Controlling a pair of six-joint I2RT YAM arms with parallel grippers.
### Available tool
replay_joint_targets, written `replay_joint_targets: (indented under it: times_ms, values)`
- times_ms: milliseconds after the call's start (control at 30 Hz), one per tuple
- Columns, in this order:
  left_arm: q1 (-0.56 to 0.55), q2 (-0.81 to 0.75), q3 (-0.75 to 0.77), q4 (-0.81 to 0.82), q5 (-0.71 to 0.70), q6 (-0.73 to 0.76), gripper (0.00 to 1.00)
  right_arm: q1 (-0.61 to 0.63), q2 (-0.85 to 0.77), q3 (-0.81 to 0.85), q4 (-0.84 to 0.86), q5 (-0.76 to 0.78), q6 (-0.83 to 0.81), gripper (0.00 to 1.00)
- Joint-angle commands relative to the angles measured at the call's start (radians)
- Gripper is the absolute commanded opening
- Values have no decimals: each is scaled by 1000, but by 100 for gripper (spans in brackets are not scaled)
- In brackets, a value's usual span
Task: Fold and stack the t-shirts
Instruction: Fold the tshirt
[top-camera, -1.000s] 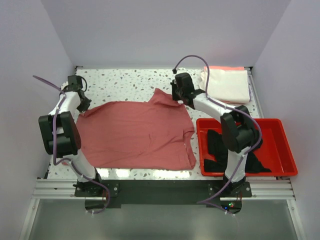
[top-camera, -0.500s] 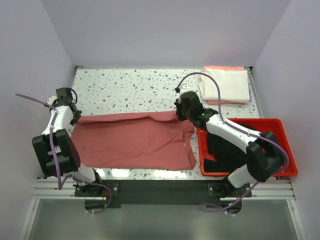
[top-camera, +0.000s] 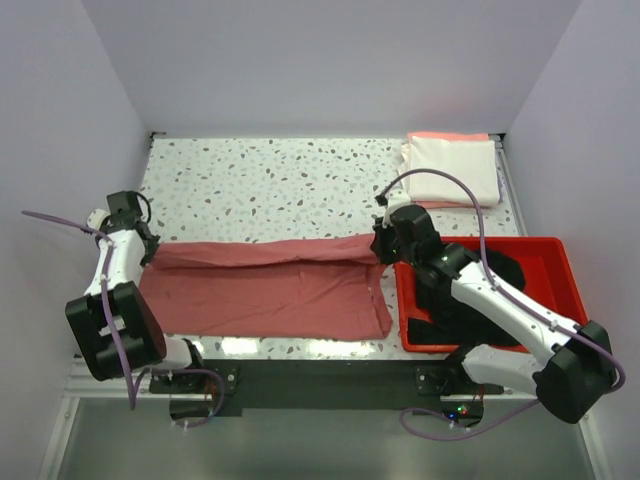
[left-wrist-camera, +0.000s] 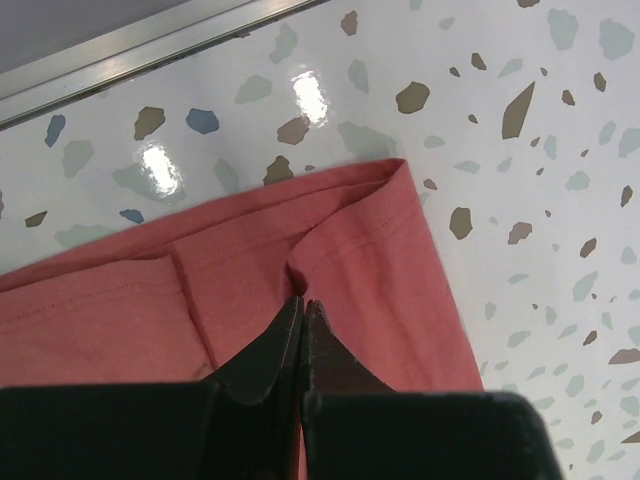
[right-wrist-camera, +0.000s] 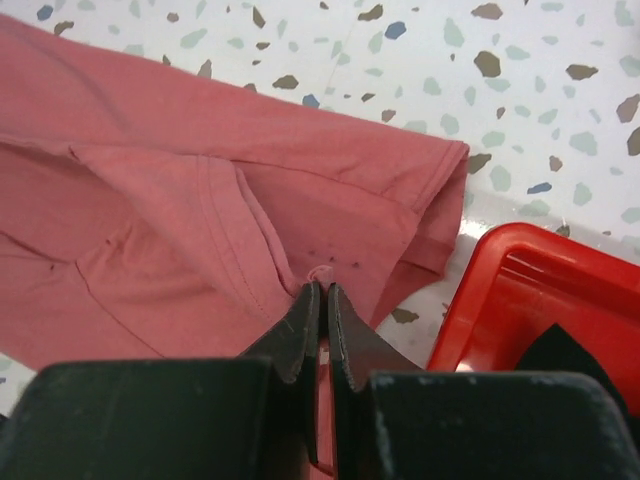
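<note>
Status: task approx. half done, by judgement.

Item 1: dusty rose-red soft cloth t-shirt (top-camera: 265, 290) lies spread as a wide band across the lower centre of the top view, on the white speckled terrazzo table (top-camera: 270, 180). Its upper edge is doubled over on itself; the fold runs left to right. Not yet compact, so more folds are needed.

Left gripper (left-wrist-camera: 302, 300): jaws fully closed, pinching a tuck of the rose-red cloth near the hem corner, at the band's upper left end in the top view.

Right gripper (right-wrist-camera: 320, 288): jaws fully closed, pinching the same shirt by the sleeve seam, at the band's upper right end, just beside the rigid red plastic tray (top-camera: 572, 300).

Item 2: cream-white folded cloth shirt (top-camera: 455, 172) sits at upper right of the top view, resting on item 3.

Item 3: peach-pink cloth shirt (top-camera: 445, 137), only its edges showing from under item 2. Both look folded and stacked: 2 of 4 done.

Item 4: black cloth shirt (top-camera: 450, 295) is crumpled in the tray at lower right, part hidden by the right arm. Unfolded.

Remaining, est.: finish folding item 1, move it to the stack, then item 4 in full.
</note>
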Motion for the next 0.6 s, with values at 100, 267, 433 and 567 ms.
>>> replay_joint_targets:
  times_ms: [100, 267, 433, 567]
  values:
    - [18, -50, -17, -24, -46, -56, 0, 14, -45, -55, -37, -66, 13, 0]
    - [21, -68, -18, -14, -53, -56, 0, 38, -75, -93, -38, -141, 20, 0]
    - [23, -45, 5, -23, -46, -59, 0, 61, -78, -125, -54, -169, 23, 0]
    - [24, -56, -6, -34, -58, -66, 0, 61, -93, -136, -87, -159, 19, 0]
